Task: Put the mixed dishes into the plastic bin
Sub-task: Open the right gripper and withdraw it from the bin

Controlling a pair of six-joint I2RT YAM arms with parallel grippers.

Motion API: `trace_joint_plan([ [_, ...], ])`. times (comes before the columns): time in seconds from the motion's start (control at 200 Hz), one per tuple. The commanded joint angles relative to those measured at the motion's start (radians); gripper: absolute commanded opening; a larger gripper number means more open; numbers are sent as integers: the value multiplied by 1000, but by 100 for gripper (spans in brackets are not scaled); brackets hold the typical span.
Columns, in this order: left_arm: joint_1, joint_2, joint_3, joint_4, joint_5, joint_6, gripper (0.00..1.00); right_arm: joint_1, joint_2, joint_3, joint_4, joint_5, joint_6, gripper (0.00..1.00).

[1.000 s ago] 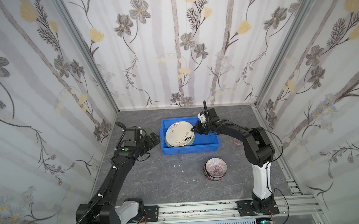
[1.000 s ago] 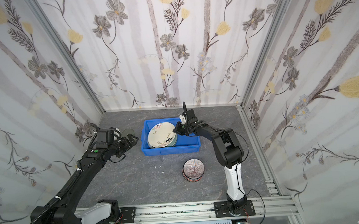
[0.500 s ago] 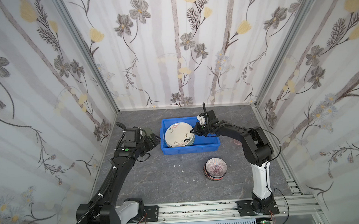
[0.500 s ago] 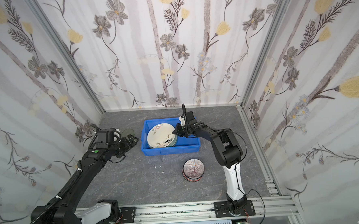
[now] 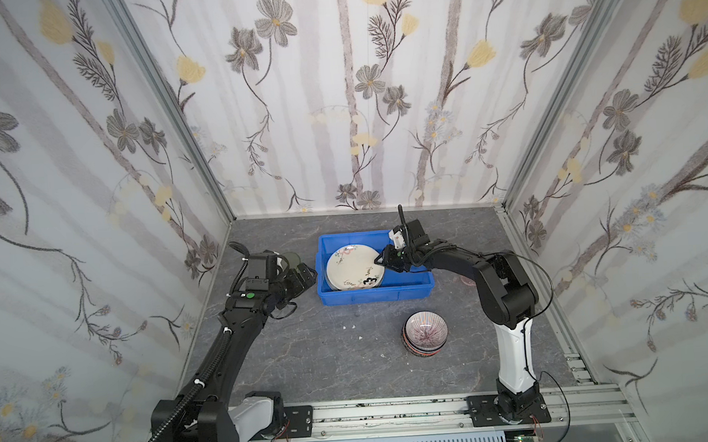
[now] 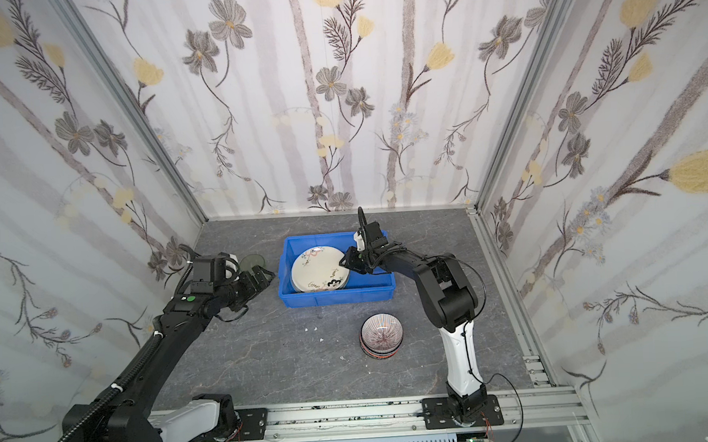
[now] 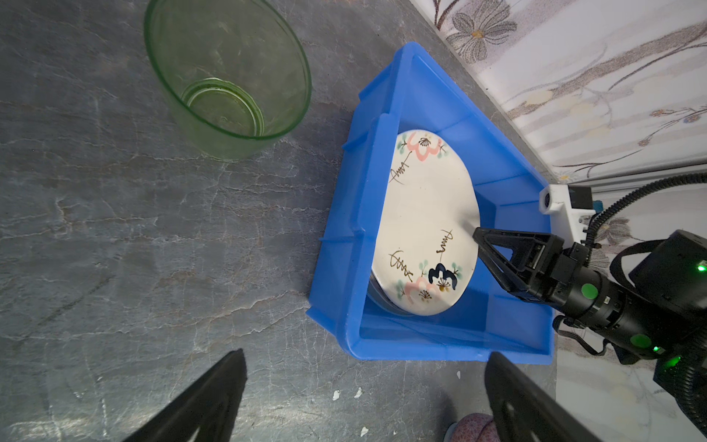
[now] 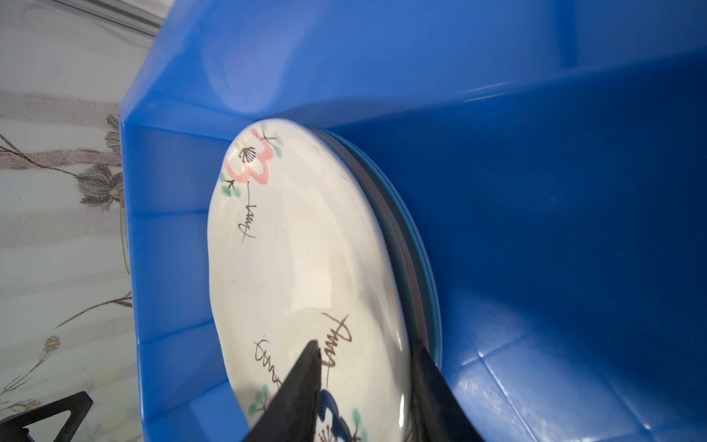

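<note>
Right jaws: parted, straddling the rim of the cream plate (image 8: 306, 248); no clamping evident.
Left jaws: wide open, empty; green tumbler (image 7: 229, 76) ahead of them, outside the bin (image 7: 340, 275).
Plate location: in the bin, atop stacked plates (image 8: 409, 245).
Risk: if you withdraw carelessly, a jaw may snag the rim and drag the plate.
Materials: slick glazed ceramic; smooth rigid plastic; translucent tumbler.

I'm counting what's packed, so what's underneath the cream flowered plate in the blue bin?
Beneath the cream flowered plate, rims of other stacked plates peek out inside the blue bin. Their patterns and exact count are covered.
</note>
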Motion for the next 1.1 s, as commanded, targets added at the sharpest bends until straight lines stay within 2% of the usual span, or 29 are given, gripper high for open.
trace_joint_plan([
  [0.0, 2, -2, -6, 17, 7, 13, 100, 5, -17, 1, 9, 29, -26, 41],
  [0.365, 15, 4, -4, 15, -10, 21, 100, 8, -74, -2, -67, 124, -79, 47],
  [0.679, 75, 34, 5, 14, -7, -3, 100, 27, -237, -35, -124, 177, -118, 54],
  [0.719, 84, 43, 10, 12, -16, -5, 100, 29, -267, -48, -127, 177, -121, 58],
  [0.734, 87, 46, 12, 12, -20, -5, 100, 31, -280, -54, -127, 181, -122, 64],
  [0.759, 92, 50, 16, 11, -28, -5, 100, 33, -302, -65, -128, 186, -123, 82],
  [0.764, 92, 51, 17, 11, -29, -6, 100, 33, -306, -67, -128, 186, -123, 91],
  [0.769, 93, 52, 17, 11, -30, -6, 100, 35, -311, -70, -127, 188, -123, 95],
  [0.779, 95, 54, 18, 10, -32, -7, 100, 35, -320, -75, -127, 190, -123, 98],
  [1.094, 137, 103, 92, -18, -56, 13, 100, 92, -565, -209, -146, 249, -142, 100],
])
